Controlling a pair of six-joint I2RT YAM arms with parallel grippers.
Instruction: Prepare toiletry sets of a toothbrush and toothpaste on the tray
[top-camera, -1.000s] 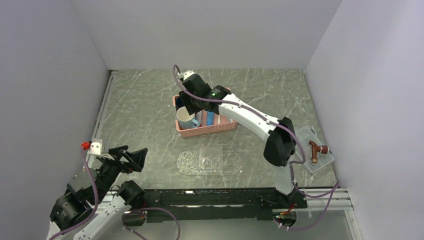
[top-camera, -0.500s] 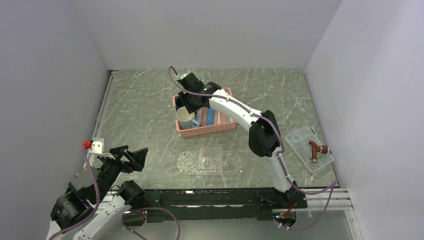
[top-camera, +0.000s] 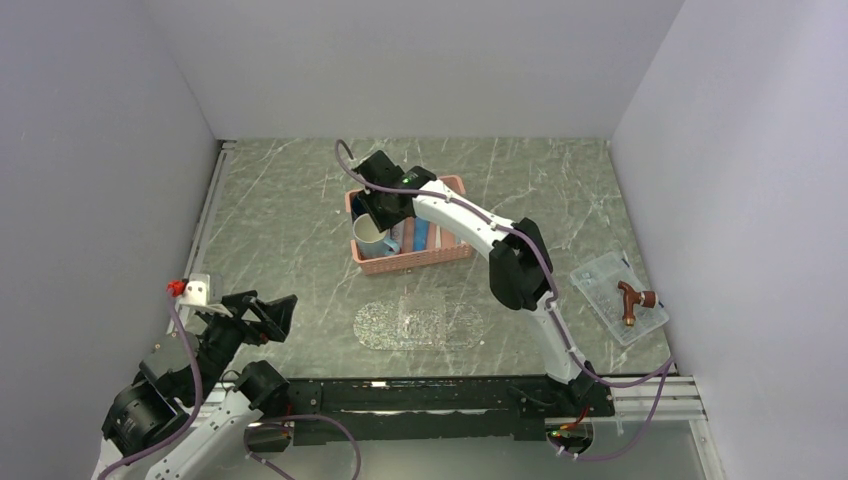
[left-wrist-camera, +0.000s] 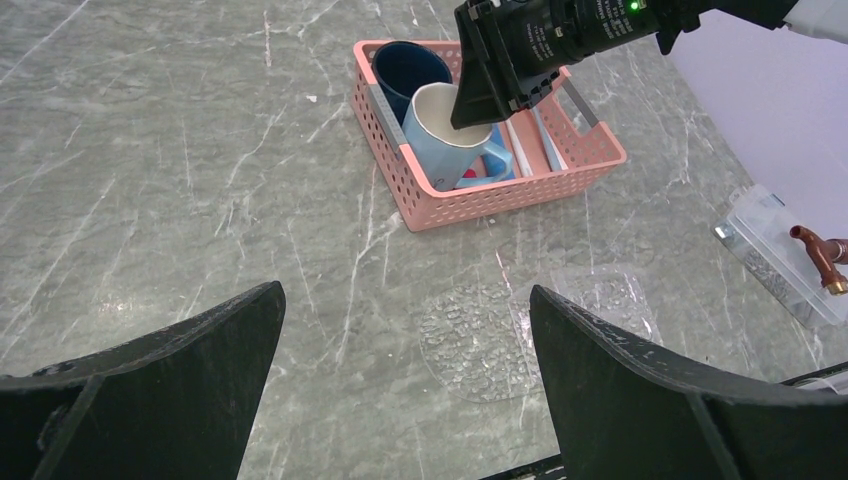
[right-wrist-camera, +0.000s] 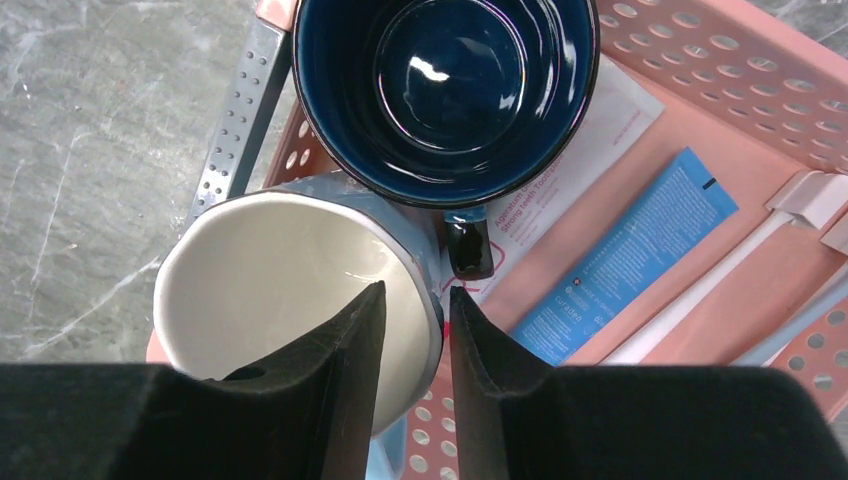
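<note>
My right gripper (right-wrist-camera: 418, 290) (top-camera: 378, 215) hangs over the left end of the pink basket (top-camera: 415, 260). Its narrowed jaws straddle the rim of a light blue mug (right-wrist-camera: 290, 290), one finger inside and one outside. A sliver of gap shows beside the inner finger. A blue toothpaste (right-wrist-camera: 630, 255), a white one with red print (right-wrist-camera: 570, 160) and a white toothbrush (right-wrist-camera: 700, 290) lie flat in the basket. The clear textured tray (top-camera: 420, 322) (left-wrist-camera: 480, 340) sits bare in front of the basket. My left gripper (left-wrist-camera: 405, 290) (top-camera: 268, 312) is wide open and holds nothing, at the near left.
A dark blue mug (right-wrist-camera: 445, 80) stands behind the light blue one in the basket. A clear rectangular box (top-camera: 618, 298) with a brown piece (top-camera: 630, 298) lies at the right. Walls close in the table on three sides.
My right arm has drawn in over the basket's left end and its jaws have narrowed around the light blue mug's rim. The left arm has not moved.
</note>
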